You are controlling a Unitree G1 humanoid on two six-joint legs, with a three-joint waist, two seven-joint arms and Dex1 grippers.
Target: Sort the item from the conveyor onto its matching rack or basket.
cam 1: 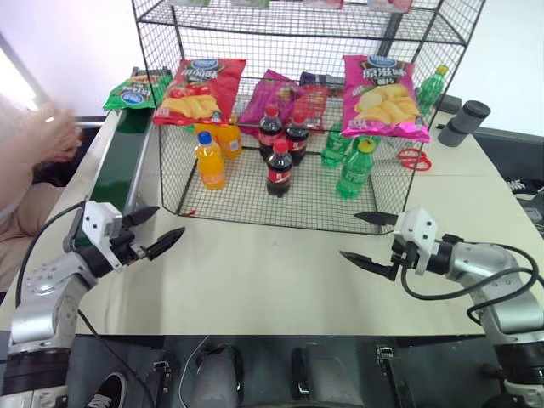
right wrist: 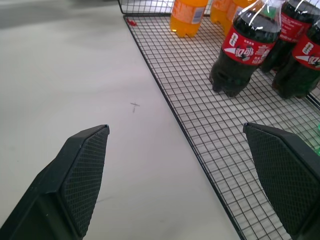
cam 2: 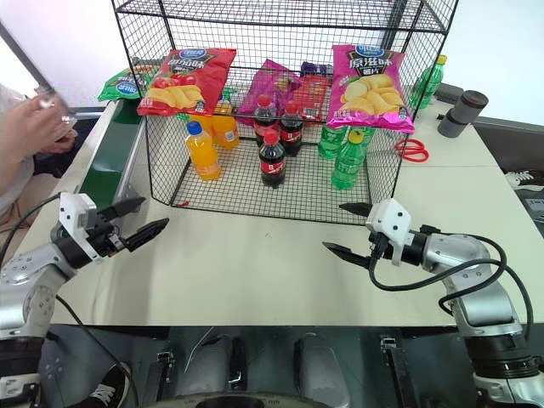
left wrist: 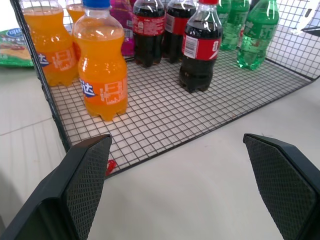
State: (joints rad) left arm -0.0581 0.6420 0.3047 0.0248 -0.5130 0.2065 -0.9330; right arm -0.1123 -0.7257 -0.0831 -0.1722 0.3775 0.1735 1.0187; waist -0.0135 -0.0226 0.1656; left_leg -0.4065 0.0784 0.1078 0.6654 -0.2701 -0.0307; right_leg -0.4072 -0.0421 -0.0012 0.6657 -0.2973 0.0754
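Observation:
The green crisps bag (cam 1: 132, 92) lies flat at the far end of the dark green conveyor (cam 1: 119, 161), which runs along the table's left side. To its right stands the black wire rack (cam 1: 238, 202), open towards me, with crisps bags on its middle tier. My left gripper (cam 1: 168, 223) hovers open over the table by the conveyor's near end, level and pointing at the rack's front left corner. My right gripper (cam 1: 350, 235) is open in front of the rack's right half. Both hold nothing. The left wrist view shows the bag's edge (left wrist: 12, 47) past the rack wall.
The rack's tier carries a red bag (cam 1: 200, 89) and a pink bag (cam 1: 378, 98). Orange (cam 1: 210, 160), cola (cam 1: 279, 168) and green bottles (cam 1: 353, 170) stand on its floor. Red scissors (cam 1: 414, 158) lie right. A person's hand (cam 1: 51, 132) is beside the conveyor.

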